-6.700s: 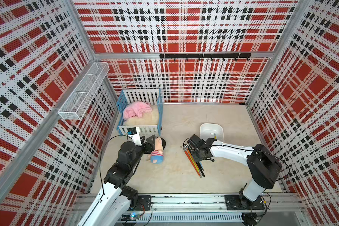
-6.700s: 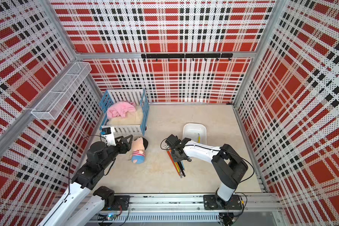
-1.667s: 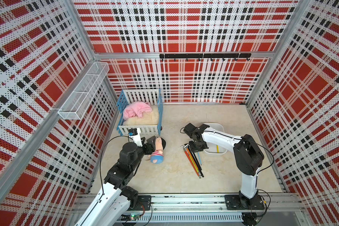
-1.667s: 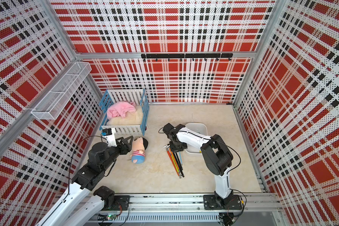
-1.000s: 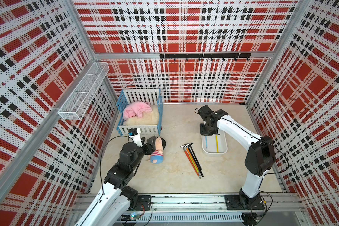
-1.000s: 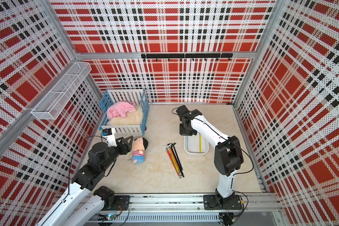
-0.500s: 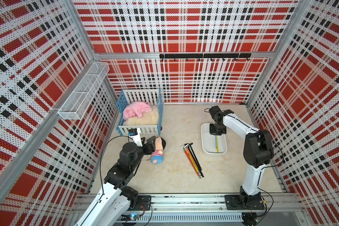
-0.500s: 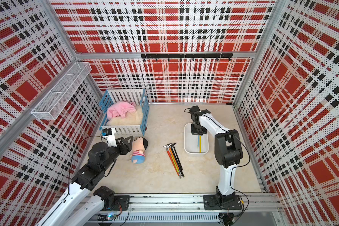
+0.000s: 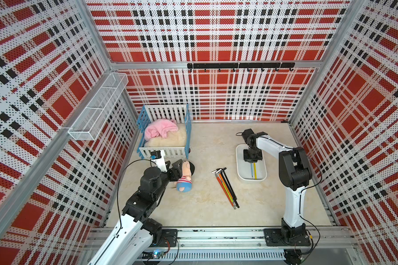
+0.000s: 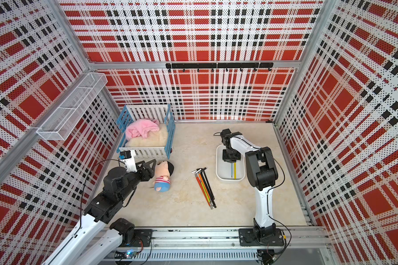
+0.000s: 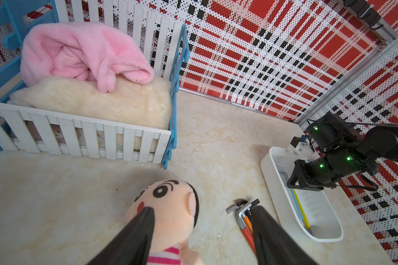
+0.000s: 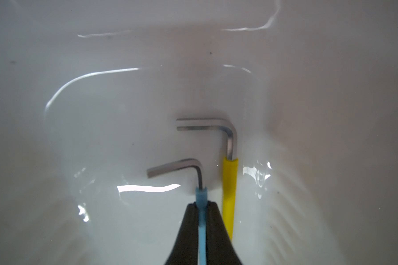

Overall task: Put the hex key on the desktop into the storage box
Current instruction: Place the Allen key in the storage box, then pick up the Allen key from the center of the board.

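While the right hand (image 12: 202, 203) is pinching the blue hex key (image 12: 201, 193) by its sleeve, fingers closed tight on it, that key is sitting inside the storage box (image 9: 239, 160), just beside 1 yellow hex key (image 12: 230, 183). More hex keys (image 9: 226, 185) are lying bundled on the bench (image 9: 205, 142). The left hand (image 11: 202, 208) is standing wide by the doll (image 11: 168, 206).

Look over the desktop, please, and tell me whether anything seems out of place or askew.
The plush doll lies on the desktop just outside the crib, where a pink blanket sits crumpled. Several hex keys lie loose beside the storage box. Nothing looks spilled or damaged.
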`<control>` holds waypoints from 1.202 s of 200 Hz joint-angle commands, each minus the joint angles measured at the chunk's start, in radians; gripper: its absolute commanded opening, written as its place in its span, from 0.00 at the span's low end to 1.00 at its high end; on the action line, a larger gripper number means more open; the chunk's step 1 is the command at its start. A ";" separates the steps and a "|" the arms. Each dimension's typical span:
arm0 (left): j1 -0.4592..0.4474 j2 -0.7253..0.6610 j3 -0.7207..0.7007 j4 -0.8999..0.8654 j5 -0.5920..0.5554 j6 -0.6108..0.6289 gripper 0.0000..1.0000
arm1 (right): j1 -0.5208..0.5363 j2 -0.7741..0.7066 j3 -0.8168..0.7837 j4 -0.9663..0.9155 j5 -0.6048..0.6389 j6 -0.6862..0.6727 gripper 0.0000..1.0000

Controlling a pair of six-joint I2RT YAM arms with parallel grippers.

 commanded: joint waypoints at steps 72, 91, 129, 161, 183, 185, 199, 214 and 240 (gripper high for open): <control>-0.007 -0.001 0.025 0.000 0.001 0.000 0.72 | 0.024 -0.096 0.055 -0.009 0.021 -0.025 0.38; -0.006 -0.003 0.029 -0.006 0.005 0.003 0.72 | 0.071 -0.137 0.095 -0.040 0.031 -0.032 0.39; -0.005 -0.010 0.047 -0.024 0.008 0.005 0.72 | 0.237 -0.191 0.110 -0.085 0.020 -0.019 0.39; -0.004 -0.032 0.070 -0.062 0.013 0.015 0.72 | 0.368 -0.200 0.066 -0.090 -0.030 0.006 0.38; -0.007 -0.041 0.084 -0.085 0.025 0.020 0.72 | 0.409 -0.176 0.029 -0.085 -0.086 0.028 0.36; -0.007 -0.044 0.083 -0.085 0.026 0.019 0.72 | 0.411 -0.173 0.026 -0.085 -0.089 0.031 0.36; -0.006 -0.055 0.077 -0.085 0.030 0.019 0.73 | 0.422 -0.153 0.010 -0.079 -0.122 0.039 0.35; -0.007 -0.062 0.070 -0.083 0.021 0.020 0.73 | 0.427 -0.129 0.000 -0.078 -0.143 0.048 0.33; -0.009 -0.059 0.066 -0.080 0.020 0.021 0.73 | 0.427 -0.093 -0.005 -0.071 -0.155 0.053 0.31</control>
